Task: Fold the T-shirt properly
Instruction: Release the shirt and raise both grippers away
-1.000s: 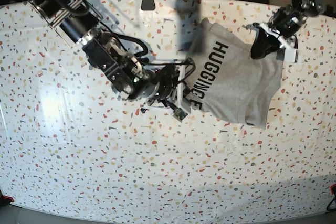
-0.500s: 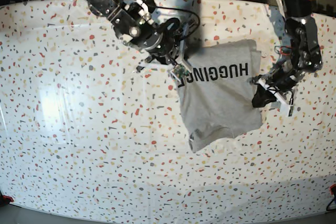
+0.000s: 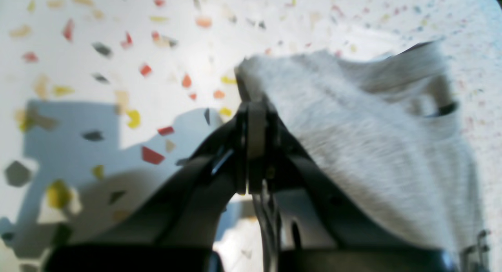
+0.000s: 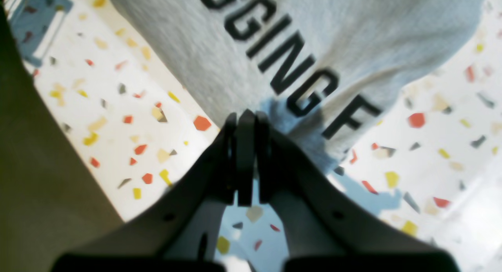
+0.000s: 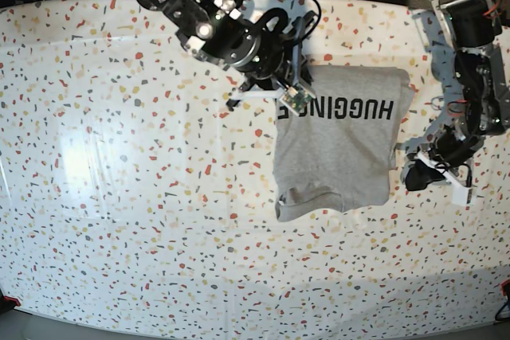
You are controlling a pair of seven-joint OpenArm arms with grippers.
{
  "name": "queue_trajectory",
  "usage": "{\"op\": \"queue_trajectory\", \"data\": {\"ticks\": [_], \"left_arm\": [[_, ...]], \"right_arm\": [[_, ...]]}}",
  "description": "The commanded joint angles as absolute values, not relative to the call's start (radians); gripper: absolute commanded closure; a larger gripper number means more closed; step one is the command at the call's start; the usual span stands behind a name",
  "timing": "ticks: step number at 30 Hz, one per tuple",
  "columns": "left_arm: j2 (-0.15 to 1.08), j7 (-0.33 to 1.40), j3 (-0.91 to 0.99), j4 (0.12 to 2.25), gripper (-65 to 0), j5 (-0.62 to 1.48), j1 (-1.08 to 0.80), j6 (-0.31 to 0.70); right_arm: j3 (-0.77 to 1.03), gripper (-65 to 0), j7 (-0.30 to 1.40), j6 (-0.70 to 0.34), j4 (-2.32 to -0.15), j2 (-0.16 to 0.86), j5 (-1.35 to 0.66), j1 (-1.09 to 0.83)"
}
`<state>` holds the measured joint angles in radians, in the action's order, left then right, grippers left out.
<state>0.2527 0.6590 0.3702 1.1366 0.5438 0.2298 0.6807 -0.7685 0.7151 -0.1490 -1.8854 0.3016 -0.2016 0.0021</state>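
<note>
The light grey T-shirt (image 5: 335, 157) lies folded right of centre on the table, its black lettering (image 5: 339, 109) running upside down along the far edge. My right gripper (image 5: 296, 95) sits at the shirt's far left corner. In the right wrist view this gripper (image 4: 245, 121) is shut and empty, raised above the T-shirt's corner. At the shirt's right edge is my left gripper (image 5: 410, 171). The left wrist view shows this gripper (image 3: 251, 107) shut, with the T-shirt (image 3: 372, 146) lying below its empty tips.
The table (image 5: 119, 197) is white with coloured speckles and is bare on the left and along the near side. Its far edge runs along the top of the base view, dark beyond. Both arms reach in from that far side.
Both arms have swung the shirt round, so the lettering now runs across its far edge. The right arm moved toward the far side, and the left gripper moved toward the near side.
</note>
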Motion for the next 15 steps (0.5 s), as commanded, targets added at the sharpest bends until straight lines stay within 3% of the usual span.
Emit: {"op": "queue_trajectory", "data": {"ticks": [1, 6, 15], "left_arm": [[0.284, 0.661, 0.373, 1.180, 0.0, 0.611, 0.236, 0.689], [0.380, 0.771, 0.373, 1.323, 0.0, 0.820, 0.105, 0.689], [0.483, 0.699, 0.374, 1.551, 0.0, 0.831, -0.221, 0.630]], "right_arm": [[-0.765, 0.0, 0.704, -0.121, -1.932, 0.319, -0.183, 0.014], [-0.765, 0.0, 0.816, 0.007, -2.038, 0.424, -0.121, 0.009], [-0.754, 0.0, 0.854, 0.124, -2.110, 0.556, 0.000, -0.143]]}}
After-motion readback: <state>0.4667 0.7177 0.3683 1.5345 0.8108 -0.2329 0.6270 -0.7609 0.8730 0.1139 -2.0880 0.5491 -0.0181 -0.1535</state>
